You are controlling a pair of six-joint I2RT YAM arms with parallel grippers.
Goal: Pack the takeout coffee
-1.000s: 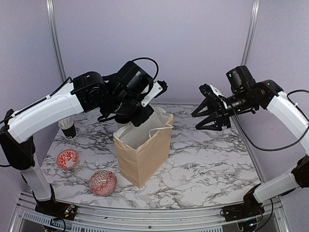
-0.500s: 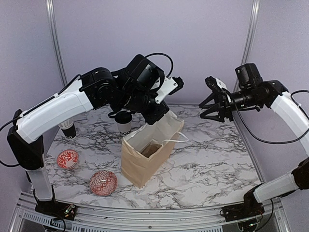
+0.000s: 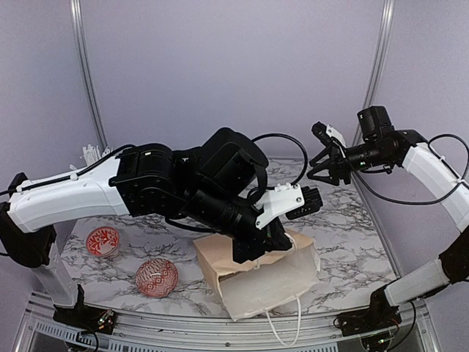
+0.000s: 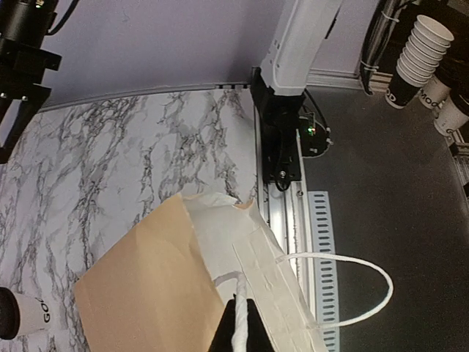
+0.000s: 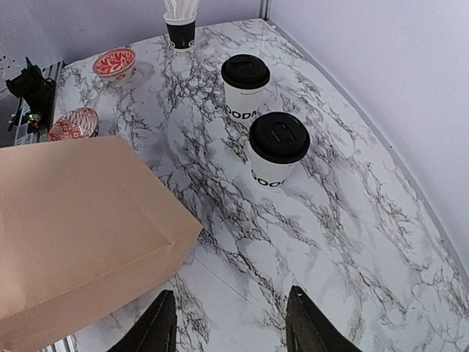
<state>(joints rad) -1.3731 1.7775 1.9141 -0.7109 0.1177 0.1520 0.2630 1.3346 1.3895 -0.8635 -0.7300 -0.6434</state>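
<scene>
Pinching the bag handle [image 4: 239, 323], the left gripper [image 4: 236, 302] is clenched; the right gripper [image 5: 231, 297] hangs released, empty

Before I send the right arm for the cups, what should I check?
1. Paper bag upright: not ok, lying on its side at the near table edge.
2. Left gripper hold: ok, shut on the bag handle.
3. Right gripper free: ok, open, empty.
4. Cups upright, lidded: ok, nearer cup, farther cup.
5. Carrier's place: cannot tell, not in view.
</scene>
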